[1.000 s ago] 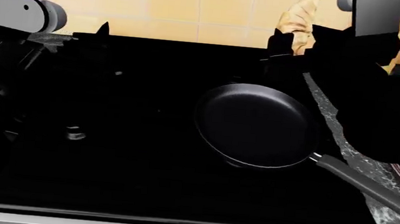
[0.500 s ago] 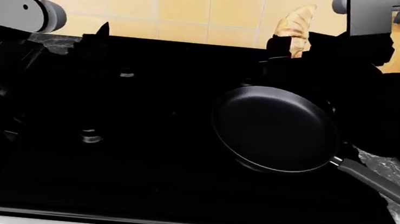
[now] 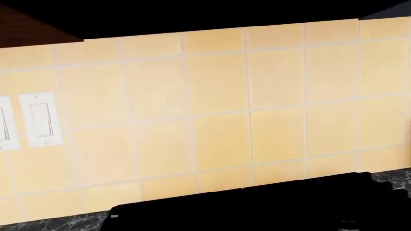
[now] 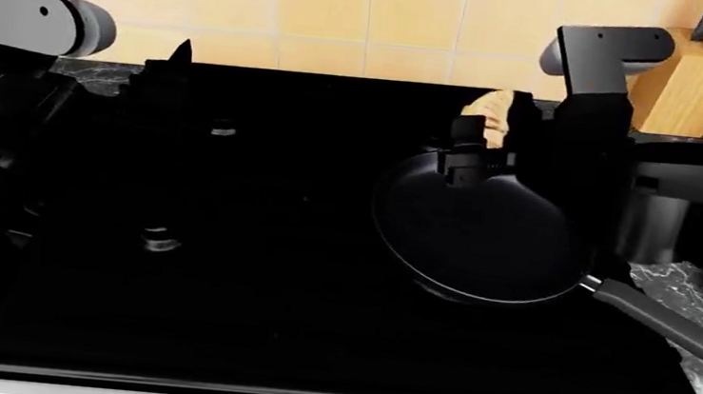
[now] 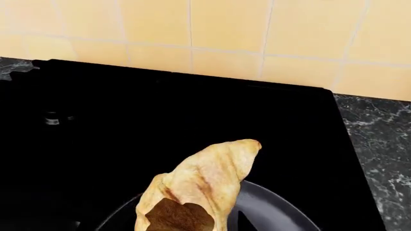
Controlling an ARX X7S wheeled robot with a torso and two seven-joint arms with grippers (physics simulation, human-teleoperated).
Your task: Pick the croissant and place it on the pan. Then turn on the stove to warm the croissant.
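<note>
Right now, seen from the head camera, a black stove (image 4: pixel 256 275) fills most of the picture, with yellow wall tiles (image 4: pixel 329 14) behind it. A round black pan (image 4: pixel 482 232) sits on the right half of the stove, its long handle running toward the near right corner.

The right gripper (image 4: pixel 490 138) hangs over the far rim of the pan, clamped on the croissant (image 4: pixel 495 109). Only the tan tip of the pastry shows between the dark fingers in this view. In the right wrist view the croissant (image 5: pixel 199 185) is clearer: a lumpy golden crescent held at one end, its long axis pointing away from the gripper toward the tiled wall. The curved edge of the pan (image 5: pixel 276 207) shows directly beneath it, with a gap between the two, so the pastry is not yet resting on the pan.

The key relation is that the croissant sits above the pan's back edge, not its centre. The free tip seems to reach out past the rim, so releasing here may leave it tipping off; the pan's middle lies toward the robot from the gripper.

The left arm (image 4: pixel 23 25) stays at the far left, well apart from the pan. Its wrist view shows just tiles, two white switch plates, dark cabinets, the stove and some counter, so I cannot tell whether that gripper is apart or together.
</note>
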